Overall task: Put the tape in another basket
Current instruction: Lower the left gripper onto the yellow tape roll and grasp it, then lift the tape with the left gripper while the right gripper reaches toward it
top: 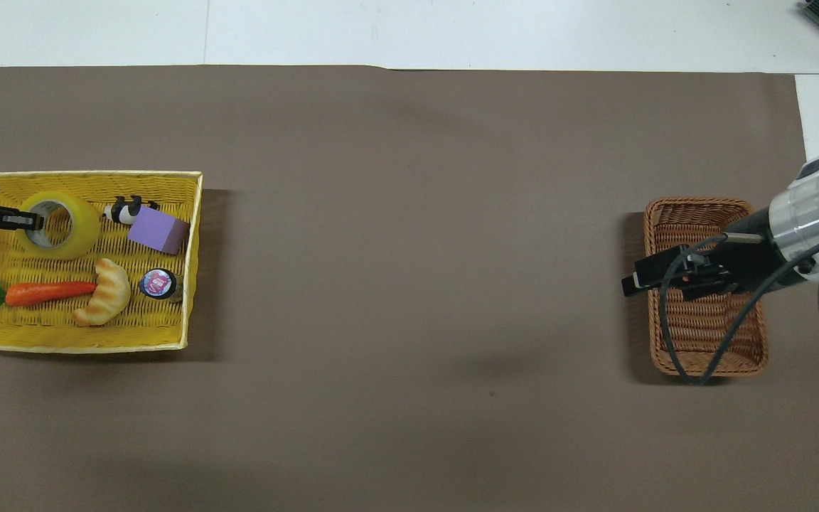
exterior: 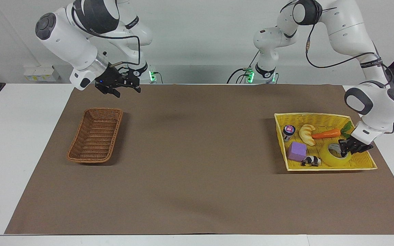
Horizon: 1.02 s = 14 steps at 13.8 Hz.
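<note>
The tape [exterior: 333, 158] [top: 72, 229], a wide yellow roll, lies flat in the yellow tray [exterior: 320, 116] [top: 97, 175] at the left arm's end of the table. My left gripper [exterior: 345, 150] [top: 29, 220] is down in the tray and shut on the tape's wall, one finger inside the core and one outside. The brown wicker basket [exterior: 94, 138] [top: 708, 341] stands with nothing in it at the right arm's end. My right gripper [exterior: 127, 91] [top: 633, 284] hangs open in the air, over the basket's edge in the overhead view.
In the yellow tray beside the tape lie a carrot [exterior: 327, 132], a croissant [exterior: 307, 134], a purple block [exterior: 297, 151], a small black-and-white animal toy [exterior: 311, 160] and a small round tin [exterior: 288, 130]. A brown mat [exterior: 197, 153] covers the table between the two baskets.
</note>
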Each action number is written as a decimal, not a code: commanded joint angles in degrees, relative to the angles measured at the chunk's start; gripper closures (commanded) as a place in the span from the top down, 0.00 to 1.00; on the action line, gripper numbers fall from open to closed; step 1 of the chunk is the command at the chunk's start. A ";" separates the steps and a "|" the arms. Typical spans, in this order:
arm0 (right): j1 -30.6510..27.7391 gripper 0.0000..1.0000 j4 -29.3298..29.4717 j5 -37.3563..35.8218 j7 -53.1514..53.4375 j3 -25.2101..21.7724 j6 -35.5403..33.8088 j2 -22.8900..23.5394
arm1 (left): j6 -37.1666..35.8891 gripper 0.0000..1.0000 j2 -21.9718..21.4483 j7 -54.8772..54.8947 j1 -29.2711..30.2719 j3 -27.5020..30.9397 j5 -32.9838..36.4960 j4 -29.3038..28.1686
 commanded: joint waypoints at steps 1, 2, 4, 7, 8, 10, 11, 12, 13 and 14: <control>-0.31 1.00 -1.63 2.82 -1.38 -0.05 -0.03 -0.84 | -5.42 0.00 -6.08 -0.40 -1.94 -0.09 -1.03 -0.05; -0.40 1.00 -2.16 4.83 -1.38 -0.14 0.06 -0.84 | -6.92 0.00 -7.75 -1.79 -2.81 -0.09 -0.94 -0.05; -0.23 1.00 -2.42 5.73 -1.38 -0.05 0.06 -0.84 | -9.30 0.00 -10.56 -7.31 -5.62 -0.09 -0.94 -0.14; 0.82 1.00 -3.83 11.78 -1.82 -0.05 0.50 -0.58 | -11.50 0.00 -12.33 -18.37 -11.85 -0.18 -0.94 -0.58; 2.05 1.00 -3.92 13.19 -1.56 -0.05 0.76 -0.66 | -10.98 0.00 -12.33 -23.29 -14.48 -0.18 -1.03 -0.58; 3.29 1.00 -5.40 17.04 -1.90 -0.05 1.20 -0.40 | -10.28 0.00 -12.07 -31.13 -18.97 -0.27 -1.03 -0.58; 3.38 1.00 -6.80 19.85 -3.56 -0.14 1.98 0.04 | -9.75 0.00 -11.72 -34.47 -21.26 -0.27 -1.03 -0.58; 3.46 1.00 -8.21 21.18 -6.45 -0.05 3.21 0.65 | -8.96 0.00 -11.46 -37.37 -23.02 -0.27 -1.03 -0.67; 4.25 1.00 -9.96 22.85 -9.61 -0.05 4.35 1.27 | -7.30 0.00 -10.93 -40.10 -25.30 -0.27 -1.03 -0.93; 5.65 1.00 -11.64 25.83 -10.86 -0.14 6.11 1.45 | -5.89 0.00 -10.06 -42.48 -27.15 -0.27 -1.03 -0.93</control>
